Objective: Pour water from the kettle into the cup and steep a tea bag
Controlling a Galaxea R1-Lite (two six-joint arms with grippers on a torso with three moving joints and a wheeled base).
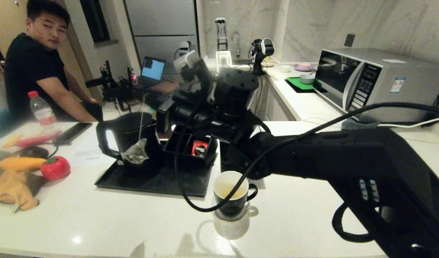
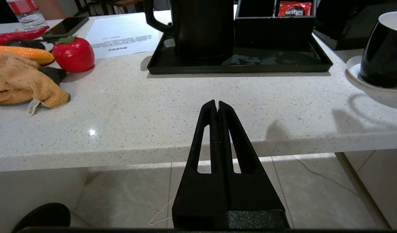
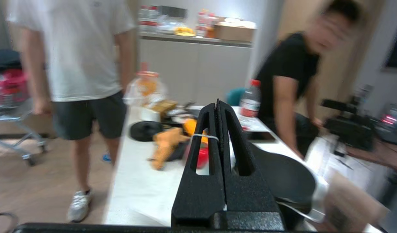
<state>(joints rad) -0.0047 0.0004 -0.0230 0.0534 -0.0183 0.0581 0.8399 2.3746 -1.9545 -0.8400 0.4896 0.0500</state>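
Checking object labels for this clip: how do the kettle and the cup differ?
The kettle is tall and matte with a big loop handle; the cup is far smaller and glossy with a small ear handle. The kettle stands on the black tray; the cup sits off it, on a saucer. The cup's inside is white with pale liquid; the kettle's inside cannot be seen. Both are black and upright.

Head overlooks counter; wrists level.

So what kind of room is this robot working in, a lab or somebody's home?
Most likely a home-style kitchen, perhaps set up for testing. A microwave stands on the white stone counter, a sink tap rises at the back beside a tall fridge, and a kettle sits on a tray.
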